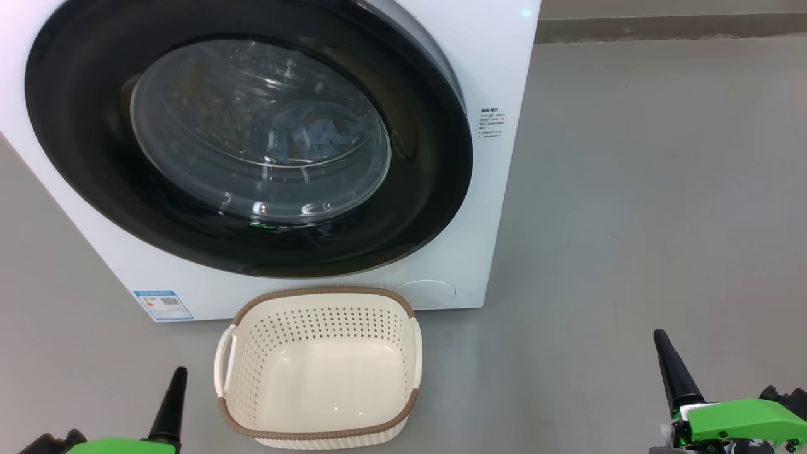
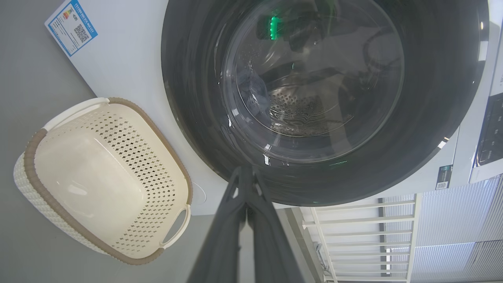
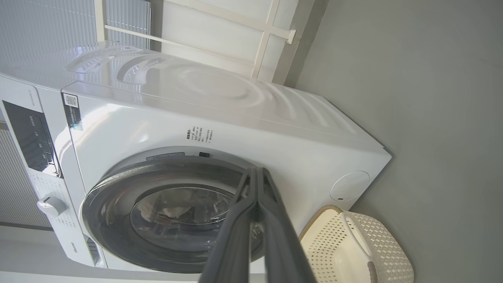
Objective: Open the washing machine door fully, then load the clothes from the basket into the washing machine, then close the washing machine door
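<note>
Pointing up from the lower left with its two dark fingers pressed together and pinching nothing, the left gripper [image 1: 178, 378] stands just beside the basket [image 1: 325, 291], near its left handle but not touching it. The right gripper [image 1: 659, 339] is also pressed shut on nothing. It rises from a green-cased wrist at the lower right, well apart from the basket, over bare grey floor [image 1: 630, 189]. Both arms are held low, fingertips aimed toward the washing machine [image 1: 498, 75] and apart from it. Between the two grippers the basket sits upright on the floor, its far rim just in front of the machine's white front panel, and its pale inner bottom shows plainly. Beyond it the door [image 1: 82, 157] lies flush against the machine's front, its wide black rim around the bulging glass. Through that glass a bundle of light blue clothes [image 1: 302, 135] can be made out inside the drum, dim behind reflections. A small blue sticker [image 1: 164, 304] sits on the machine's lower left corner, near the basket.
</note>
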### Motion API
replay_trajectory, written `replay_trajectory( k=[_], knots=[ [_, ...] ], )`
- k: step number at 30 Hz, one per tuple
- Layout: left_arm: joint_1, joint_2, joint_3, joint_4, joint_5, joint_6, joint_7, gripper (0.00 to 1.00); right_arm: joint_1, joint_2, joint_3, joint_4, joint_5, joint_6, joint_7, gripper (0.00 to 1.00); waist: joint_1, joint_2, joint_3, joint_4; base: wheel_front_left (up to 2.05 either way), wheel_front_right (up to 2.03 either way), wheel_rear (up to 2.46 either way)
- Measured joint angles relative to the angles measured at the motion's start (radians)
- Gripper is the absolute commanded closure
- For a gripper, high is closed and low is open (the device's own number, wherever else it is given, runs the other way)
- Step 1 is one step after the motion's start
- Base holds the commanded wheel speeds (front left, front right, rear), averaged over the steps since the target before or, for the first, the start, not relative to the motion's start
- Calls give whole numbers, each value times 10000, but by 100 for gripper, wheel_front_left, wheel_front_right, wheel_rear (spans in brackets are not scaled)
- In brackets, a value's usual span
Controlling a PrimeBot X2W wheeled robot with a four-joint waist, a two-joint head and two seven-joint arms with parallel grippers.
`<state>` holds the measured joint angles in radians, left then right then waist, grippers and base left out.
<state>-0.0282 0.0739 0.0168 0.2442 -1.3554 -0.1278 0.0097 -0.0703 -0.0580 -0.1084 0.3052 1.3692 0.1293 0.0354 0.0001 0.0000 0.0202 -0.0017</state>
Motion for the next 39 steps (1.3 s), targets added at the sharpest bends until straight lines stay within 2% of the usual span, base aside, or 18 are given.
replay_trajectory(
  k=[24, 39],
  knots=[
    [-301, -140, 305, 167, -2474, 0, 709, 100, -4, 92, -265, -272, 2084, 0, 686, 100, 0, 0, -162, 16, 0, 0, 0],
    [-349, -199, 374, 182, -2713, 0, 790, 100, -6, 113, -282, -303, 2351, 0, 702, 100, -1, 0, -171, 17, 0, 0, 0]
  ],
)
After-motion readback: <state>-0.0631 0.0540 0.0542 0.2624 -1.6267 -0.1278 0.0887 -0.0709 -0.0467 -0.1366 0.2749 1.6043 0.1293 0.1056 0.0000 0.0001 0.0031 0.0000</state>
